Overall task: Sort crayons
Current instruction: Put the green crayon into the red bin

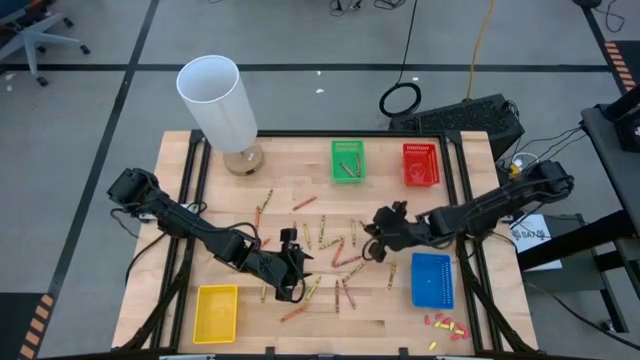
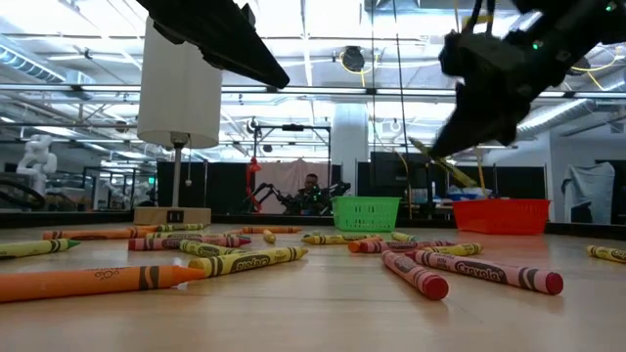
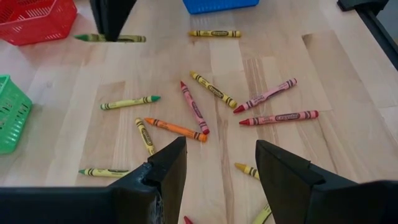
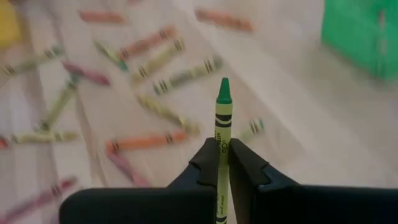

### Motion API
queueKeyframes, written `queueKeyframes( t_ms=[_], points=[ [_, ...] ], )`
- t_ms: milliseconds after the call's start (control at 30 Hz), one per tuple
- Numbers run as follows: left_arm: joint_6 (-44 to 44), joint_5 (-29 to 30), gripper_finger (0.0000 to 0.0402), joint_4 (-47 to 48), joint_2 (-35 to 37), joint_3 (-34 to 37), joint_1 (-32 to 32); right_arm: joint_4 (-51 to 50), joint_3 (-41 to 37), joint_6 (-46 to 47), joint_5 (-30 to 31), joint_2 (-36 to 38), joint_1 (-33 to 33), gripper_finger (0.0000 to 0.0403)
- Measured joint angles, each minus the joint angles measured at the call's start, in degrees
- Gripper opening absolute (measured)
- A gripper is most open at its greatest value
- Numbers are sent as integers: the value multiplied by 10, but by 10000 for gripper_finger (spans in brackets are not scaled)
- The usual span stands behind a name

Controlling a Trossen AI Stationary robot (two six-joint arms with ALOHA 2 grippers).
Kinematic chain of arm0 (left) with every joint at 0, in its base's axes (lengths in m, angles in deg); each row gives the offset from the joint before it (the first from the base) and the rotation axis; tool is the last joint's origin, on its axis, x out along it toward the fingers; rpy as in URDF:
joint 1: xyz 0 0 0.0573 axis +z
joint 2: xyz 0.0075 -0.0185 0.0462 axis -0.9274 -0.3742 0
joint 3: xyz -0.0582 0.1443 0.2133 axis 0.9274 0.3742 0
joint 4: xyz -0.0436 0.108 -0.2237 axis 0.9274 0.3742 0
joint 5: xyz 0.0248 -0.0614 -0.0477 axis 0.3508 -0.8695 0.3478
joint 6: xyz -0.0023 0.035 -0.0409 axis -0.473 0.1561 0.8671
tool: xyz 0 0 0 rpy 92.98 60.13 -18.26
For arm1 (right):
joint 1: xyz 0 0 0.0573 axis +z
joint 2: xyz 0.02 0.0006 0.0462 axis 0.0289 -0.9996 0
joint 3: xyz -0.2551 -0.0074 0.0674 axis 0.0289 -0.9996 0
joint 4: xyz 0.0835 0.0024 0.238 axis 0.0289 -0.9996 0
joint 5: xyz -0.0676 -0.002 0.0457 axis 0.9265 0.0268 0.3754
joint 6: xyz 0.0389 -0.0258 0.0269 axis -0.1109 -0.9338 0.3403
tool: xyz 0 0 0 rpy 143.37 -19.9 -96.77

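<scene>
1. Worktop (image 1: 230, 200): wooden, crayons (image 1: 335, 250) strewn over its middle, most of them short of the green basket (image 1: 347, 160).
2. Left arm: well above the strewn crayons, farther from the green basket than the right; left pincer (image 1: 293, 280) spread, holding nothing, crayons flat on the wood ahead of its fingers (image 3: 168, 174).
3. Right pincer (image 1: 376, 243): lifted clear of the wood, pressed together on a green crayon (image 4: 222, 134), long axis in line with the fingers, tip jutting out beyond them.
4. Deciding relation: green basket beyond the held crayon's tip and to one side; right arm the nearer to it by far.
5. Baskets: green one with a few crayons inside; red basket (image 1: 420, 163) just beside it, contents unclear; blue basket (image 1: 432, 279) and yellow basket (image 1: 217, 311) well apart from it, seemingly bare.
</scene>
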State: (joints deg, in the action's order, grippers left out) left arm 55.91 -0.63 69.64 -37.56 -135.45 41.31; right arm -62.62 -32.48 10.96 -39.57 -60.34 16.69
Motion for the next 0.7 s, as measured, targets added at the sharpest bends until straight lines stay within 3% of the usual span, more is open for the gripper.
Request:
queueKeyframes(
  t_ms=[167, 700],
  points=[
    [0, 0, 190, 0, 0, 0, 0, 121, -36, -37, 59, 0, 28, 2],
    [1, 0, 190, -13, 0, 0, 0, 360, -49, -232, 57, 0, 65, 2]
  ],
)
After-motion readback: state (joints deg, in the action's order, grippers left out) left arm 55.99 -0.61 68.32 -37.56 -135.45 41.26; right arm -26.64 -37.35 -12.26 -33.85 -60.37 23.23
